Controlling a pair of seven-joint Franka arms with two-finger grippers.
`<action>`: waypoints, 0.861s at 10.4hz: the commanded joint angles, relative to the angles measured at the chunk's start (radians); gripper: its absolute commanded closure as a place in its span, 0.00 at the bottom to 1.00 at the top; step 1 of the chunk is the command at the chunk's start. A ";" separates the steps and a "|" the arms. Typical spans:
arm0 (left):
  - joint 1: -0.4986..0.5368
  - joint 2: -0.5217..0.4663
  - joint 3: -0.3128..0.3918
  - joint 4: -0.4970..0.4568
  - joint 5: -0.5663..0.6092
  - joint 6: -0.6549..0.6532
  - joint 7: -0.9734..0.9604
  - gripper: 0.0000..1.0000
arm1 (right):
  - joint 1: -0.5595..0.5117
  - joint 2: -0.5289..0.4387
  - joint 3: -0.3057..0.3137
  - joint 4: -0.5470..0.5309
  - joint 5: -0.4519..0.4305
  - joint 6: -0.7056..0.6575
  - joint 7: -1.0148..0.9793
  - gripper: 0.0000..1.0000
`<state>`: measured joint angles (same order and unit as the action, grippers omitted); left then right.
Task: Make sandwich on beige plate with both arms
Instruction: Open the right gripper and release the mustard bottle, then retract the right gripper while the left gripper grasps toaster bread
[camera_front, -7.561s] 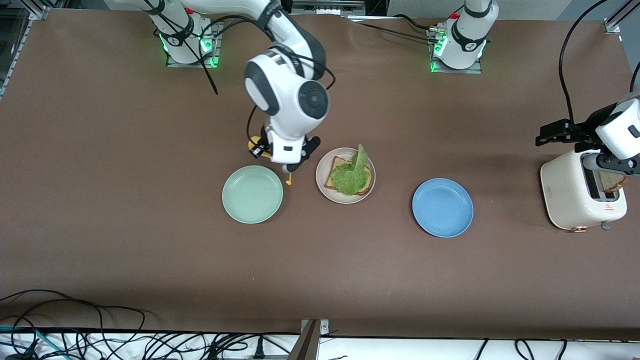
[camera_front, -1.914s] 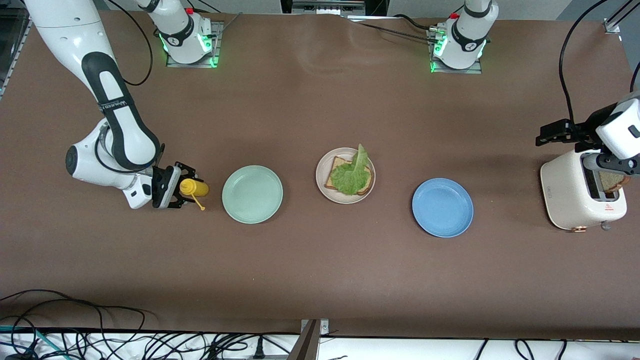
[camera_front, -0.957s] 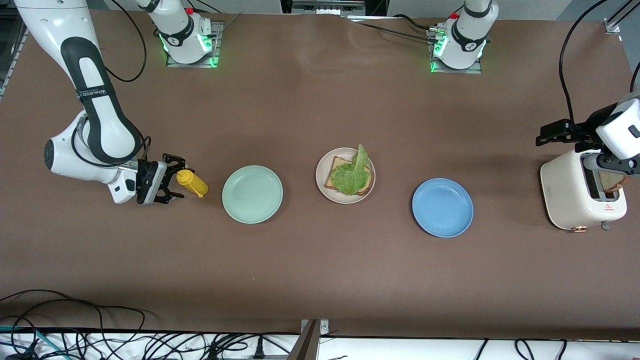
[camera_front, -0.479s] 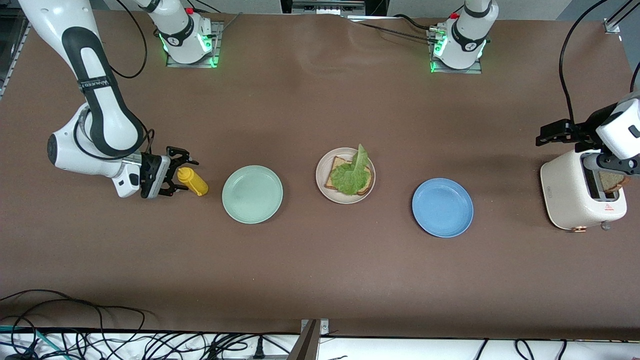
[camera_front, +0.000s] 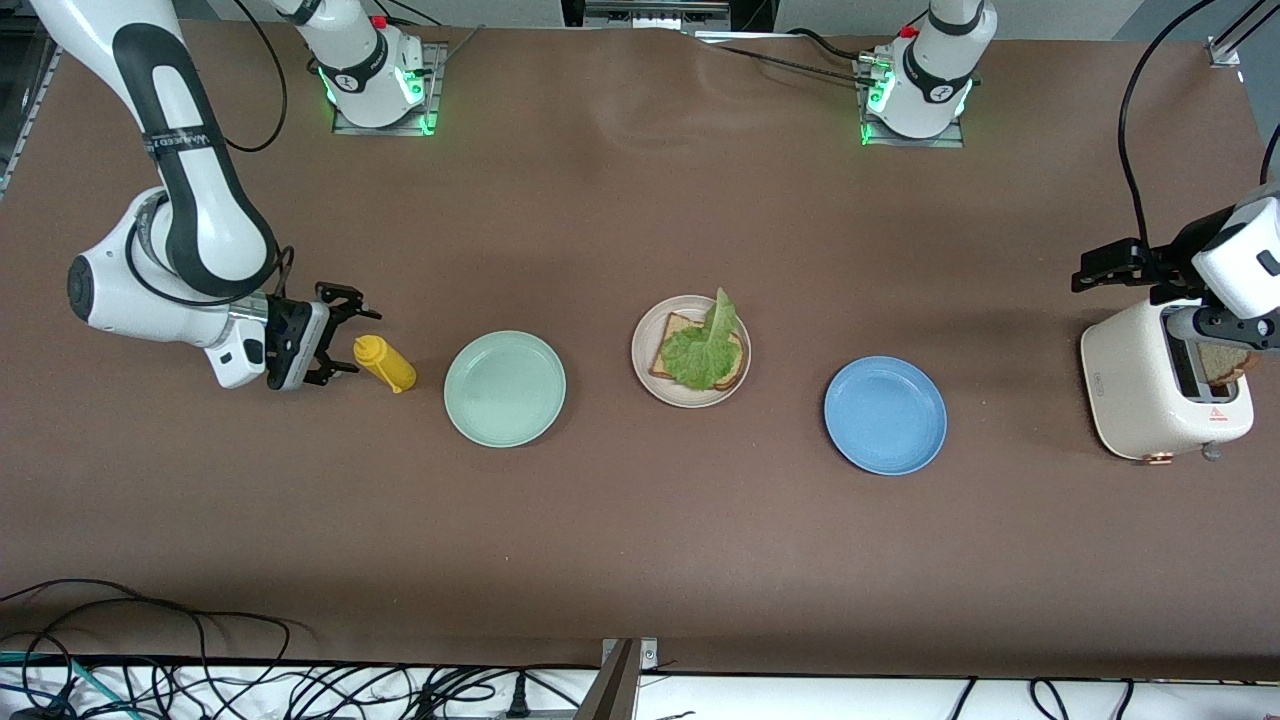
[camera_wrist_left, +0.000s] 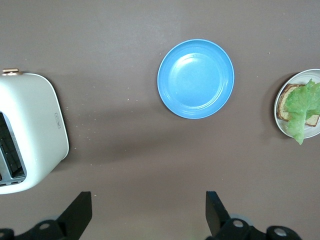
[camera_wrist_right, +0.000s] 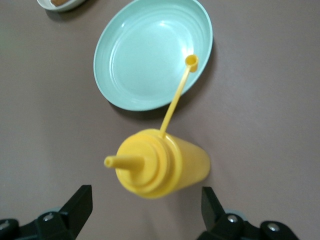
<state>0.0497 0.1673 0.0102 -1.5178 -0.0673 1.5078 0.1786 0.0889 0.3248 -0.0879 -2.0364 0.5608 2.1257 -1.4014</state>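
Right tool (camera_front: 338, 335) wide beside yellow bottle (camera_front: 385, 363), left tool (camera_wrist_left: 147, 215) wide above toaster (camera_front: 1160, 385).

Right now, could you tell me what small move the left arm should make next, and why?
Probably lower the open left pincer onto the toast in the toaster and close on it: the bread on the beige plate carries only lettuce, no top slice.

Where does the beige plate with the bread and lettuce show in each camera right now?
Front view: beige plate mid-table, between the mint green plate and the blue plate.
Left wrist view: cut off at the frame edge, beside the blue plate.
Right wrist view: only a rim sliver.
Shared landmark in the front and right wrist views: the mint green plate.
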 joint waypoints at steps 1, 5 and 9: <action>0.004 -0.005 0.001 0.001 -0.019 -0.011 0.002 0.00 | 0.003 -0.068 0.000 0.022 -0.116 -0.074 0.157 0.00; 0.004 -0.005 0.001 0.001 -0.019 -0.011 0.001 0.00 | 0.005 -0.128 0.033 0.123 -0.254 -0.210 0.503 0.00; 0.001 -0.005 -0.001 0.002 -0.017 -0.011 -0.005 0.00 | 0.003 -0.199 0.100 0.157 -0.340 -0.210 0.884 0.00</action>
<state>0.0497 0.1673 0.0102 -1.5178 -0.0673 1.5078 0.1785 0.0949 0.1756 -0.0260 -1.8826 0.2705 1.9361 -0.6774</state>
